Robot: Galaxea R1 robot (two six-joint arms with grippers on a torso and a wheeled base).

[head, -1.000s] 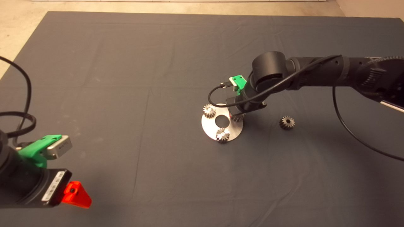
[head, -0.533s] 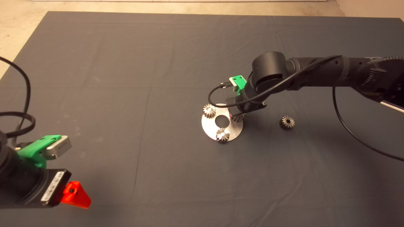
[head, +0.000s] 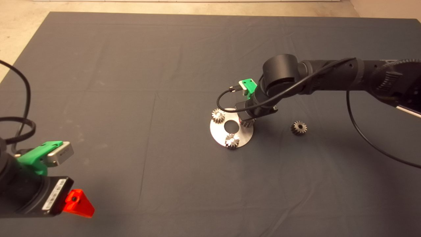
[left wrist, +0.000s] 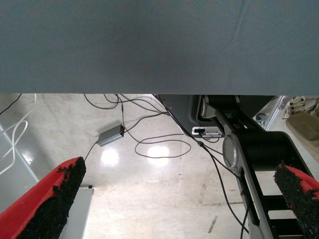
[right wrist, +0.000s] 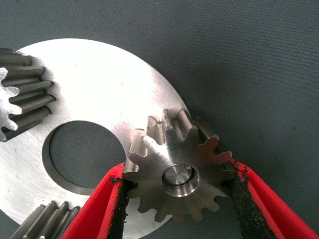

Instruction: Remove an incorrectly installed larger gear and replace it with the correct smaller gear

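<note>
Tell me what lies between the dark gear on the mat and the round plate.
Only bare mat, as the head view shows: the larger gear lies apart from the plate. The right gripper grips the smaller gear there.

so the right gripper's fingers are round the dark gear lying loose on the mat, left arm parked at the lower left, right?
Not quite. The right wrist view shows the right gripper with its fingers round a silvery gear seated on a pin on the round plate. The dark gear lies alone on the mat. The left gripper is parked as you say.
</note>
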